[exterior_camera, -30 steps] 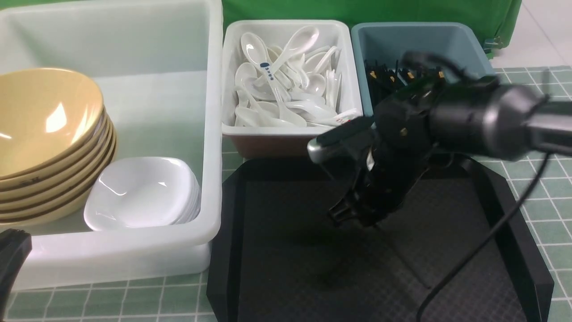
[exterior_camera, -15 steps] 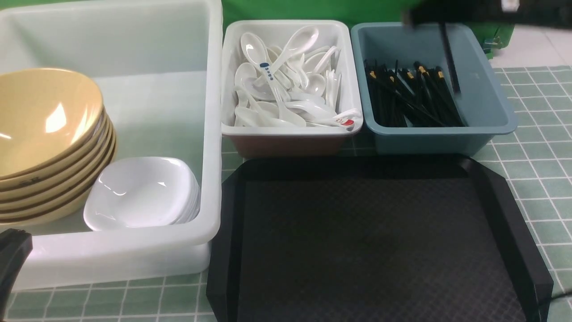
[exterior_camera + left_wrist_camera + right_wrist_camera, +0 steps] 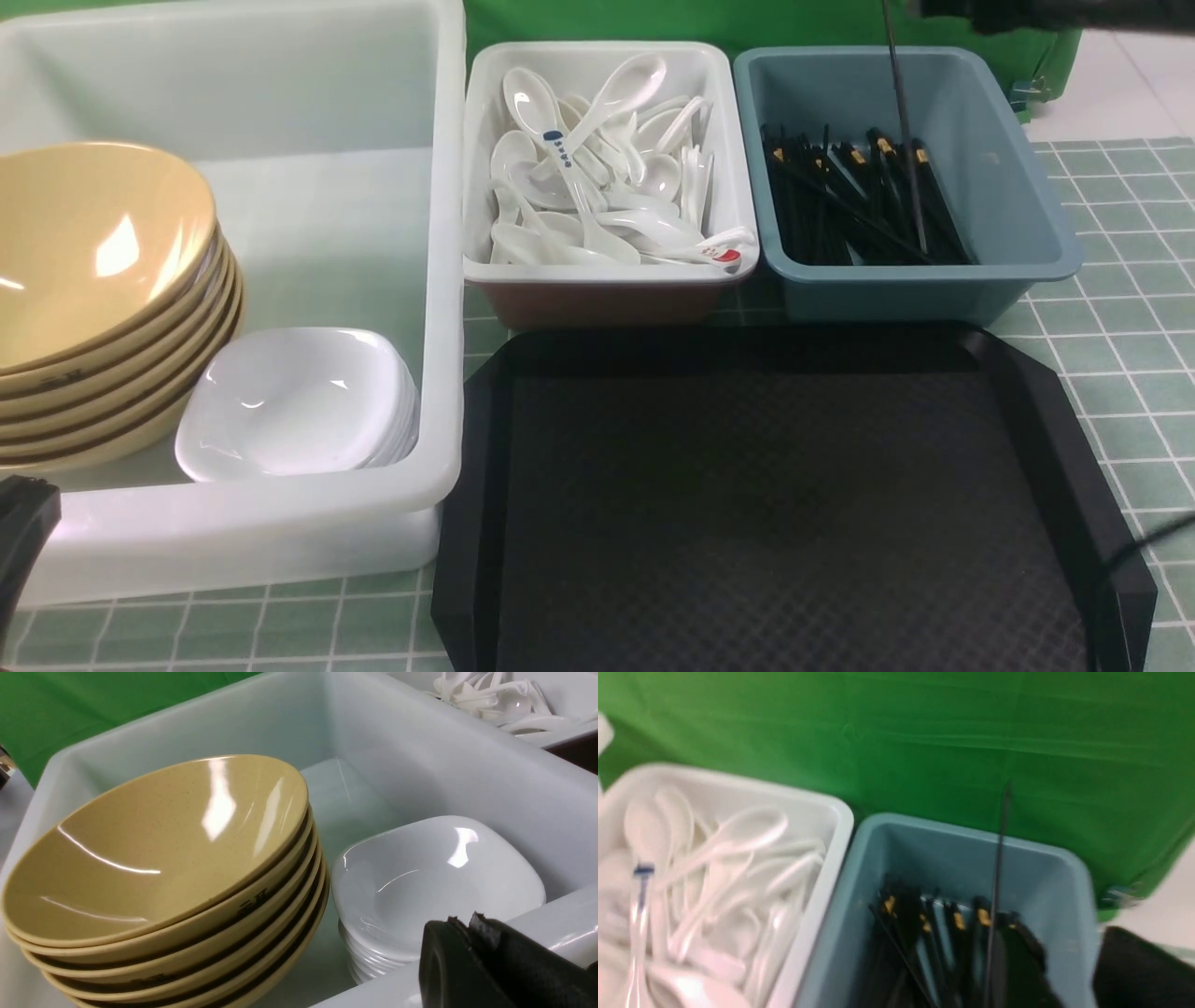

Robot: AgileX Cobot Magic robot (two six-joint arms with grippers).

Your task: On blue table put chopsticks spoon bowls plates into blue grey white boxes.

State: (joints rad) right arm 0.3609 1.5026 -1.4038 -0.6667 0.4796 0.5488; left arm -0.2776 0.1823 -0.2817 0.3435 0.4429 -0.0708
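One thin black stick of the chopsticks [image 3: 904,140] hangs nearly upright over the blue-grey box [image 3: 1027,201], its lower end down among the black sticks piled inside, its top running up toward my right gripper [image 3: 1027,11] at the upper edge of the front view. Those jaws are partly open and have let go. My left gripper [image 3: 472,952] sits pressed together by the white tub [image 3: 446,280], well away, so this drop belongs to the right arm
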